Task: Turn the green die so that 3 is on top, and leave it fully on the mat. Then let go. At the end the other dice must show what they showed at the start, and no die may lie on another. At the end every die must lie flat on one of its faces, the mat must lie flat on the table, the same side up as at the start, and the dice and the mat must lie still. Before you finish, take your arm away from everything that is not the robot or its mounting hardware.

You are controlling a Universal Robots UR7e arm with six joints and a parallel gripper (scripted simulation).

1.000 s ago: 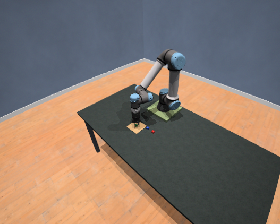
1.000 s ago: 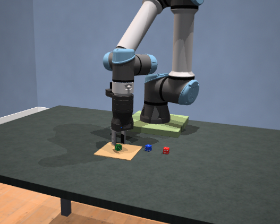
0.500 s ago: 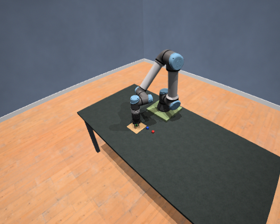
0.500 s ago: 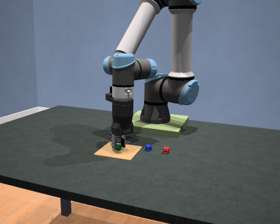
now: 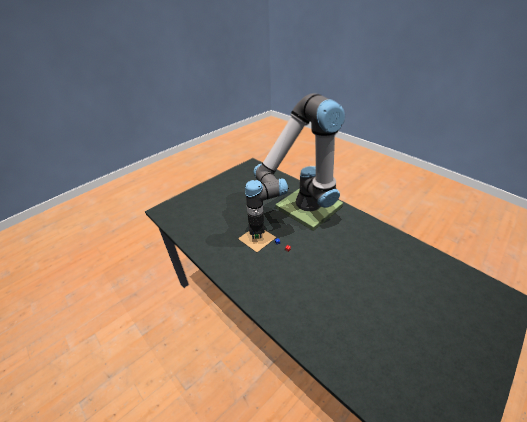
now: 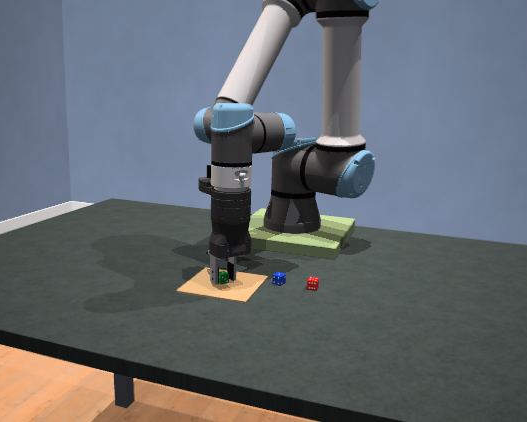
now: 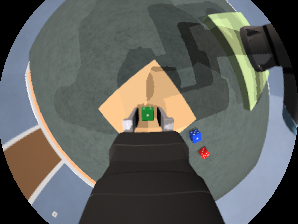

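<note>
The green die (image 6: 224,278) lies on the tan mat (image 6: 223,287), near the mat's middle. It also shows in the wrist view (image 7: 147,115) and in the top view (image 5: 257,235). My gripper (image 6: 222,274) points straight down with its fingertips low over the mat. The fingers stand one on each side of the green die with a gap, so the gripper is open around it. The die's top face shows a single white pip. The mat (image 7: 149,96) lies flat on the dark table.
A blue die (image 6: 279,278) and a red die (image 6: 312,283) lie on the table just right of the mat, apart from each other. The arm's base stands on a light green plate (image 6: 304,235) behind them.
</note>
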